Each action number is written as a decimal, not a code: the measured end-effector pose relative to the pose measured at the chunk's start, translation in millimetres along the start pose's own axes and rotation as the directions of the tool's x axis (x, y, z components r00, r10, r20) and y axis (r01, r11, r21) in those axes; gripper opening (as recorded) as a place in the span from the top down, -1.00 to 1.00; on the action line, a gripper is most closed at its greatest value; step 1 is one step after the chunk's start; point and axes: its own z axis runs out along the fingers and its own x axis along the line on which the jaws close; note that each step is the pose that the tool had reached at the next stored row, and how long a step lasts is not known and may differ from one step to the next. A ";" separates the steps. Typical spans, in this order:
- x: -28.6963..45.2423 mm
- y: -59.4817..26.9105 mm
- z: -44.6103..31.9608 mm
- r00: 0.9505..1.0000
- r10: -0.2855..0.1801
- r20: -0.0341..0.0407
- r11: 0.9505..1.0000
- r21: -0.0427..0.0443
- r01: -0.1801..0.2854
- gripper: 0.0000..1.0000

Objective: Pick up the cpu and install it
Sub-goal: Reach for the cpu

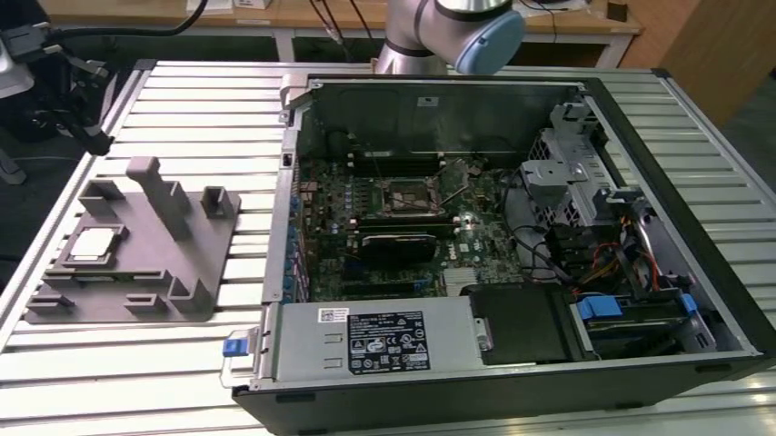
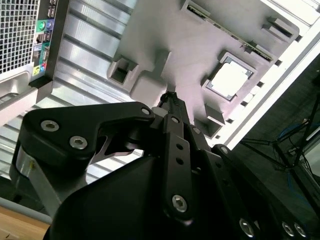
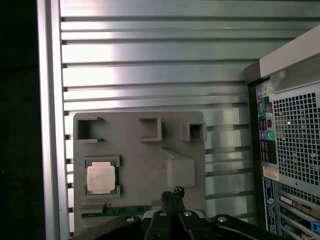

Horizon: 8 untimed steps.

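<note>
Obs., standing by the bench [image 1: 182, 100]:

- The cpu [image 1: 94, 245] lies flat in a square recess of the grey tray [image 1: 145, 277], silver top up. The tray sits on the slatted bench at the exterior view's left, just beside the open computer case [image 1: 437, 109].
- In both wrist views the cpu [image 3: 101, 177] is seated squarely in its pocket and nothing touches it.
- The hand [image 3: 173, 192] has its fingertips drawn together to a narrow point with nothing between them. The second wrist view shows the same, with the hand [image 2: 170, 96] pinched closed and empty.
- The hand is above the tray and lines up with a raised block [image 3: 180, 172] near the tray's middle. It is off to one side of the cpu [image 2: 229, 80] and clearly apart from it.
- The socket [image 1: 406, 195] on the board inside the case has its metal frame around a dark square centre. It is well apart from the tray.
- The arm [image 1: 452, 27] rises at the far edge of the bench, behind the case.
</note>
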 end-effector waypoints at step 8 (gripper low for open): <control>8.3 -1.1 9.5 1.000 0.000 -0.004 1.000 0.000 0.000 0.79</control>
